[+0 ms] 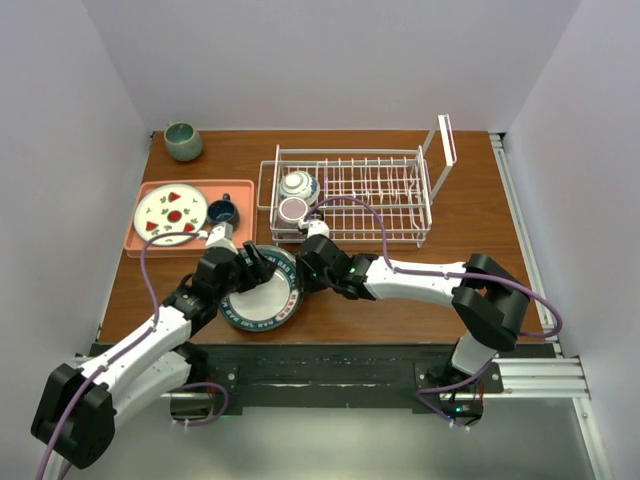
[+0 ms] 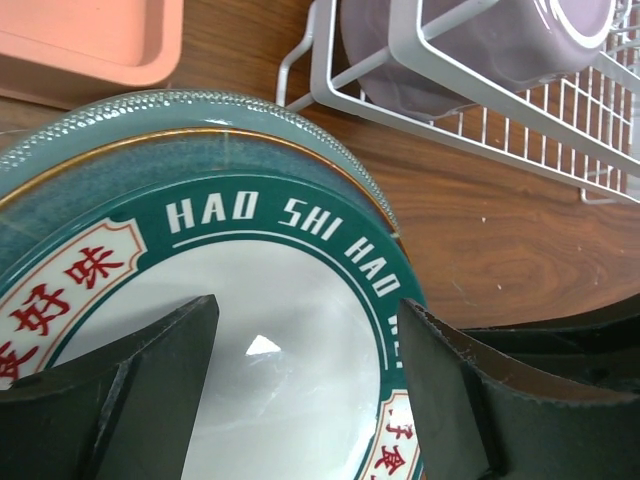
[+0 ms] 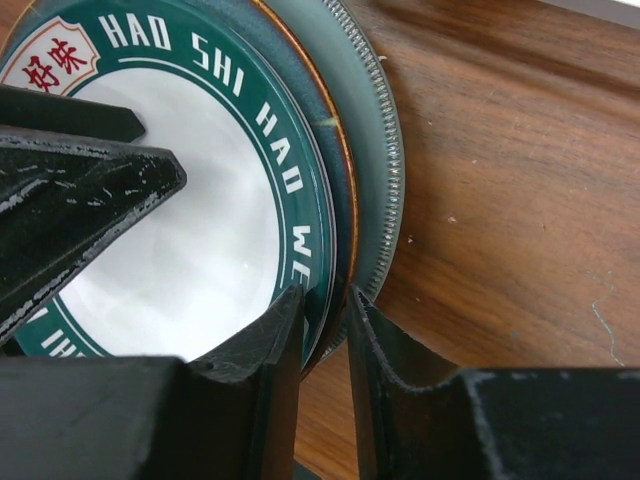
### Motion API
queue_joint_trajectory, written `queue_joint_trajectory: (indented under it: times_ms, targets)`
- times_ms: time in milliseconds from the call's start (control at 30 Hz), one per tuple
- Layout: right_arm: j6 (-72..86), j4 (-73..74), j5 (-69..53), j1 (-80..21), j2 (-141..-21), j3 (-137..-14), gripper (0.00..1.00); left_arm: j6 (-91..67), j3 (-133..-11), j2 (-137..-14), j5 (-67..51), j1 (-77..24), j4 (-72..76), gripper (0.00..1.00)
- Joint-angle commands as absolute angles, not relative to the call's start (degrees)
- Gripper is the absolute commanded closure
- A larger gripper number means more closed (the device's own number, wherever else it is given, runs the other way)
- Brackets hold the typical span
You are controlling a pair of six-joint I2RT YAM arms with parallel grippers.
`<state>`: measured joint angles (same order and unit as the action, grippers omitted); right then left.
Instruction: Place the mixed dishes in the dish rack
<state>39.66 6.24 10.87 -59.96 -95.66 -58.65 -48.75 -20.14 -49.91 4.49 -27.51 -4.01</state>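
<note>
The large white plate with the lettered teal rim (image 1: 262,298) lies on top of the plain teal plate (image 2: 200,150) on the table in front of the dish rack (image 1: 345,190). My left gripper (image 2: 305,335) hovers open over the plate's white middle (image 2: 290,300). Both of its fingers stand apart above the plate. My right gripper (image 3: 325,300) pinches the lettered plate's right rim (image 3: 335,215), one finger on top and one under the edge. In the rack's left end sit the blue-and-white bowl (image 1: 298,185) and the pinkish mug (image 1: 293,210).
A salmon-pink tray (image 1: 150,243) at the left holds a white plate with red fruit marks (image 1: 172,210) and a small dark cup (image 1: 222,212). A grey-green cup (image 1: 183,140) stands at the back left. The two grippers (image 1: 258,265) (image 1: 303,270) are close together over the plates.
</note>
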Motion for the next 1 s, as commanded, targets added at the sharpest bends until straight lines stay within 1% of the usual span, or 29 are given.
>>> queue_joint_trajectory:
  times_ms: [0, 67, 100, 200, 567, 800, 967]
  targets:
    - [40.3, 4.5, 9.8, -60.2, -94.2, -60.1, 0.80, -49.3, -17.1, -51.2, 1.3, -27.5, -6.2, 0.23]
    - [40.3, 4.9, 10.1, -60.3, -94.1, -59.9, 0.85, -49.4, -16.9, -51.3, 1.1, -27.5, -5.9, 0.23]
    - [40.5, 4.9, 10.4, -60.2, -94.1, -59.9, 0.92, -49.4, -16.9, -51.3, 1.1, -27.5, -5.9, 0.24]
    - [41.0, 6.0, 11.8, -60.2, -93.4, -59.8, 1.00, -49.0, -17.6, -51.2, 1.3, -27.5, -6.5, 0.24]
    - [42.4, 11.8, 18.1, -60.3, -86.1, -58.0, 1.00, -43.6, -28.1, -45.7, 9.0, -27.5, -16.2, 0.19]
    - [42.2, 14.8, 20.0, -60.2, -83.2, -58.0, 1.00, -42.9, -26.5, -46.1, 10.0, -27.5, -17.1, 0.20]
    - [42.8, 15.0, 20.4, -60.2, -83.1, -57.1, 1.00, -44.6, -24.3, -49.8, 9.5, -27.5, -16.3, 0.24]
